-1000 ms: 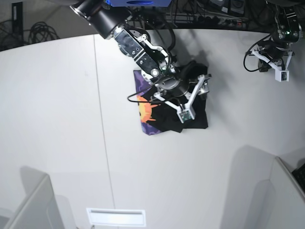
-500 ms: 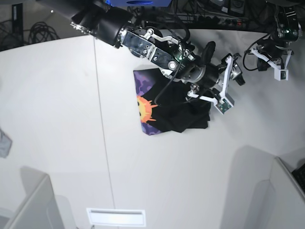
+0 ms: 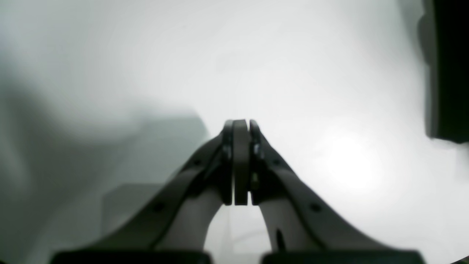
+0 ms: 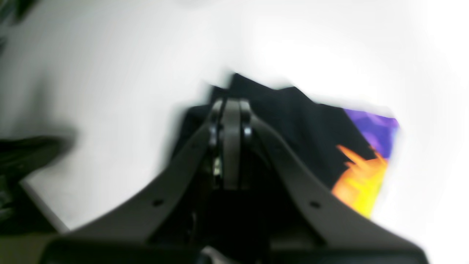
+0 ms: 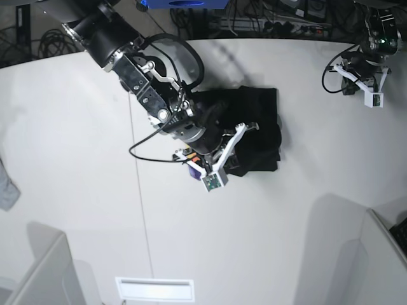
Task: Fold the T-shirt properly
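The black T-shirt (image 5: 262, 121) lies bunched in a rough rectangle right of the table's middle. Only a sliver of its purple print (image 5: 191, 169) shows beside my right arm. In the right wrist view the shirt (image 4: 293, 117) is blurred, with its orange and purple print (image 4: 366, 165) at the right. My right gripper (image 5: 250, 126) (image 4: 231, 106) is shut and sits over the shirt's near edge; no cloth shows between its fingers. My left gripper (image 5: 340, 67) (image 3: 240, 124) is shut and empty above bare table at the far right corner.
A small grey cloth scrap (image 5: 5, 185) lies at the table's left edge. Grey partitions stand at the bottom left (image 5: 44, 273) and bottom right (image 5: 375, 254). A white slot (image 5: 154, 289) is at the front. A dark shape (image 3: 450, 66) borders the left wrist view.
My right arm swung out to the right, then back left and down over the shirt. My right arm now hides most of the print. The left arm barely moved.
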Tool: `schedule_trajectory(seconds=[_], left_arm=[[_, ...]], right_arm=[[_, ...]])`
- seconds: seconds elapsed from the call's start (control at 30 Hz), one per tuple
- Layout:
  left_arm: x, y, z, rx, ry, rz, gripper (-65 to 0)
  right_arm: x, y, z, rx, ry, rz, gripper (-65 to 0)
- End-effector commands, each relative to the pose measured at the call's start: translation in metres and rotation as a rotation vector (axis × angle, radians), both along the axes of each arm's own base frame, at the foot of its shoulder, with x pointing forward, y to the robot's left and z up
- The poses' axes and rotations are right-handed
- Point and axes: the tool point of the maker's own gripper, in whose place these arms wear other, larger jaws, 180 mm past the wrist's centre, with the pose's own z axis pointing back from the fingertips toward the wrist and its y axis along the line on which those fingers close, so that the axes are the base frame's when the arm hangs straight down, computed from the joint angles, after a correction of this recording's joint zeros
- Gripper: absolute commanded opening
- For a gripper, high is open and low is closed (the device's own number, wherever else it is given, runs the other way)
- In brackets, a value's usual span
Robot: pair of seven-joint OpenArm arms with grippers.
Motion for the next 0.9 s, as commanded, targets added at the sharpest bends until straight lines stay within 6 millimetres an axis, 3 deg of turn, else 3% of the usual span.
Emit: schedule_trajectory(seconds=[0.0,0.27,0.4,0.53,0.7,0.8,0.87], left_arm=[[0.009,0.001,0.014,0.019,-0.043,-0.022,-65.0],[0.003,0.001,0.015,0.025,-0.035,-0.023,-65.0],[0.0,0.001,0.013,0.025,-0.027,-0.023,-65.0],[0.0,0.001,0.013,0.025,-0.027,-0.023,-65.0],[-0.001,0.001,0.013,0.025,-0.026,-0.023,-65.0],[-0.001,0.002,0.013,0.026,-0.026,-0.022,-65.0],[-0.001,0.002,0.013,0.027,-0.026,-0.023,-65.0]], right_arm=[[0.009,0.002,0.009,0.02,-0.031,-0.008,-65.0],[0.007,-0.006,-0.035,-0.052,0.068,-0.031,-65.0],[0.004,0.015,-0.039,-0.027,0.106,-0.023,-65.0],[0.003,0.051,-0.027,0.003,0.099,0.03,-65.0],[-0.012,0.104,0.005,0.028,-0.015,0.173,-65.0],[-0.025,0.123,0.033,0.065,-0.095,0.249,-65.0],[-0.031,0.124,0.05,0.089,-0.121,0.267,-65.0]])
